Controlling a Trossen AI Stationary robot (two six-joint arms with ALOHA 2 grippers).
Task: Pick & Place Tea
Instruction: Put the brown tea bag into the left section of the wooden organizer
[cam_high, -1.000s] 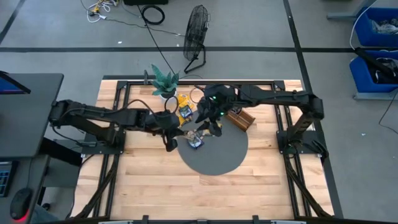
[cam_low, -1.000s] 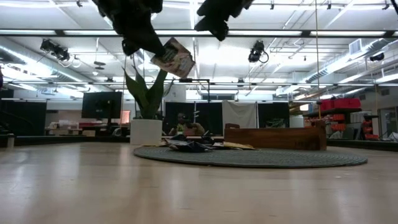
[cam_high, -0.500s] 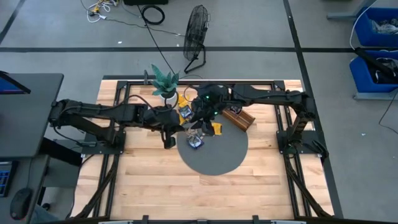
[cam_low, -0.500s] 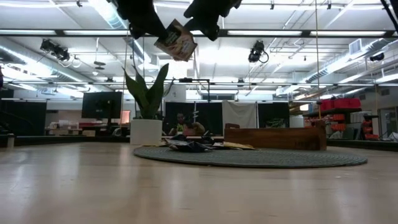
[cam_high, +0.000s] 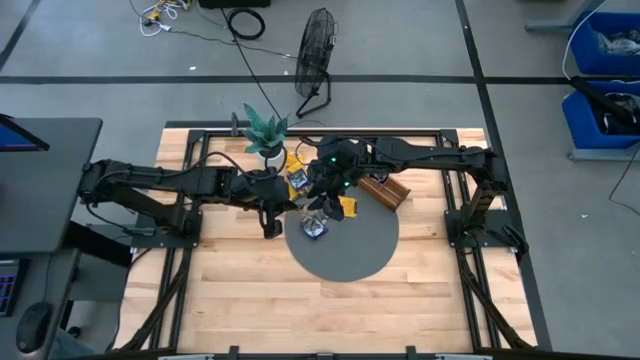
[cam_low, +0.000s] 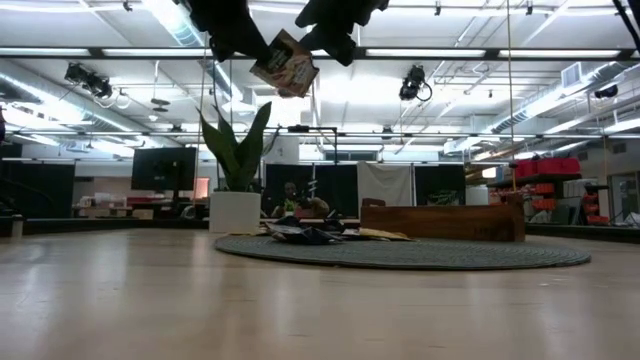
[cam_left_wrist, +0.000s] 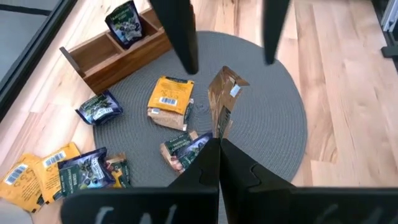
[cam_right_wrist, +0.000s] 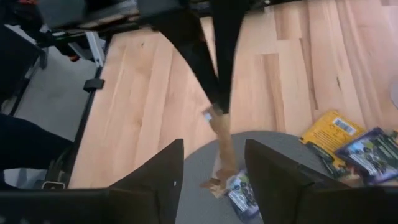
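1. On your left, the left gripper (cam_left_wrist: 219, 146) hangs above the round grey mat (cam_high: 355, 250). Its jaws are clenched on the upper edge of a brownish tea packet (cam_left_wrist: 222, 102), which hangs down thin and a little bent in the air, well clear of the counter (cam_high: 250, 300).
2. I judge this packet to be very light, soft and easy to crumple. It can swing or slip, so take hold of it by a flat edge and not by the corner.
3. In the middle, the other tea lies loose on the mat: a yellow packet (cam_left_wrist: 172, 99), a dark blue packet (cam_left_wrist: 97, 107) and a mixed packet (cam_left_wrist: 183, 148). More yellow and blue packets (cam_left_wrist: 62, 171) lie past the mat's edge, toward the potted plant (cam_high: 265, 130).
4. On your right, the right gripper (cam_right_wrist: 211, 165) waits just beside the held packet, its jaws released with a clear gap between them.
5. The wooden tray (cam_left_wrist: 115, 53) already holds one dark packet (cam_left_wrist: 127, 22) in a compartment. The two arms are very near each other here and the tray walls stand up, so I think these can be in your way.
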